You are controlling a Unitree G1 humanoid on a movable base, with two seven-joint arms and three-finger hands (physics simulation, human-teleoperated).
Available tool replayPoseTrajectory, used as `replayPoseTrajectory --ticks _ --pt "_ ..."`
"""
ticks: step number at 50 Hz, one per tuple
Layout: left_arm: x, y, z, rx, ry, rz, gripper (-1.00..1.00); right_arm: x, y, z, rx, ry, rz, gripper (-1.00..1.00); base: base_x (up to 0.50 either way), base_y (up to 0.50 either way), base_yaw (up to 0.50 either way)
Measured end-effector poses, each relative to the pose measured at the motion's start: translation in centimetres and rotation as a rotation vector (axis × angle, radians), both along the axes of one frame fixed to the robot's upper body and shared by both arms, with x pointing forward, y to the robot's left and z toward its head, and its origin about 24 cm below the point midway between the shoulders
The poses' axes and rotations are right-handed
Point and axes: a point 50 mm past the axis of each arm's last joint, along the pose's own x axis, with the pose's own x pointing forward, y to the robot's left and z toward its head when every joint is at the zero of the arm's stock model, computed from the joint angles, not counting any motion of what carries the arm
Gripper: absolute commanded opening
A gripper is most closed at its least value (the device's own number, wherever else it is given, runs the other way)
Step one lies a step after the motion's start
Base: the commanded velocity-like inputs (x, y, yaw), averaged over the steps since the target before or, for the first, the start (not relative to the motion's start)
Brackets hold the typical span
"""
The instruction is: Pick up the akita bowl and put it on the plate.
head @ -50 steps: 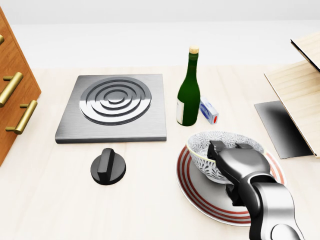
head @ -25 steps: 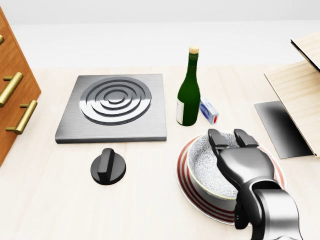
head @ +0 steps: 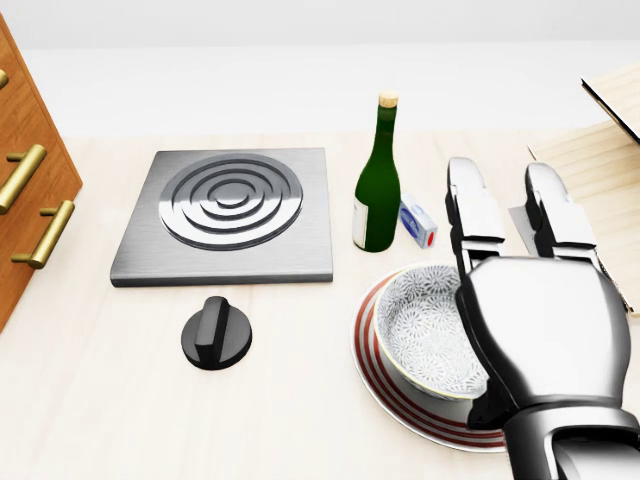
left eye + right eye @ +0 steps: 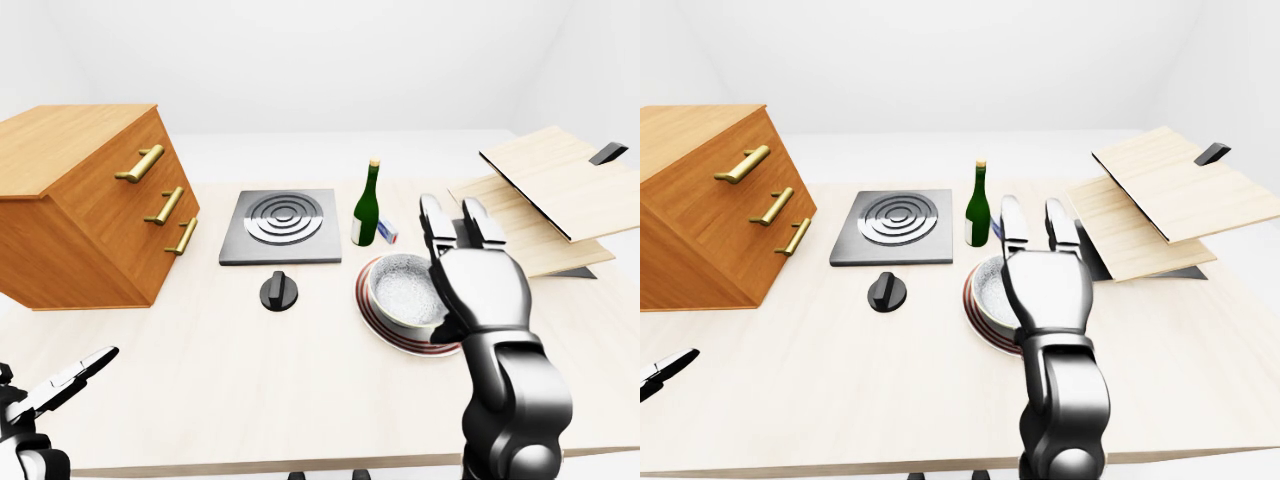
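The akita bowl (image 3: 425, 335), white with a fine grey pattern, rests on the red-ringed plate (image 3: 375, 388) at the lower right of the head view. My right hand (image 3: 505, 200) hangs above the bowl's right side, close to the camera. It is open, fingers (image 3: 470, 215) straight, and holds nothing. Its palm hides the right part of the bowl and plate. My left hand (image 4: 60, 385) shows low at the left edge of the left-eye view, open and far from the bowl.
A green wine bottle (image 3: 377, 190) and a small blue-and-white box (image 3: 417, 222) stand just above the plate. Left of them lie a metal hob (image 3: 230, 215) and a black knob (image 3: 216, 335). A wooden drawer cabinet (image 4: 90, 215) stands at the left, tilted wooden boards (image 4: 545, 200) at the right.
My right hand has let go of the bowl and risen toward the camera with its fingers straightened. The bowl has settled on the plate.
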Motion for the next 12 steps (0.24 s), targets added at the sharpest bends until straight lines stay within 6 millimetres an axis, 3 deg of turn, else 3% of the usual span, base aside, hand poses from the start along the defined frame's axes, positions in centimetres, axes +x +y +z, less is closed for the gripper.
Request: replayPoseTrajectory --ticks 12 --pt "0.0 0.0 0.0 -0.001 0.001 0.000 1.00 -2.6 0.0 1.5 0.075 -0.071 -0.070 1.00 0.00 0.00 0.00"
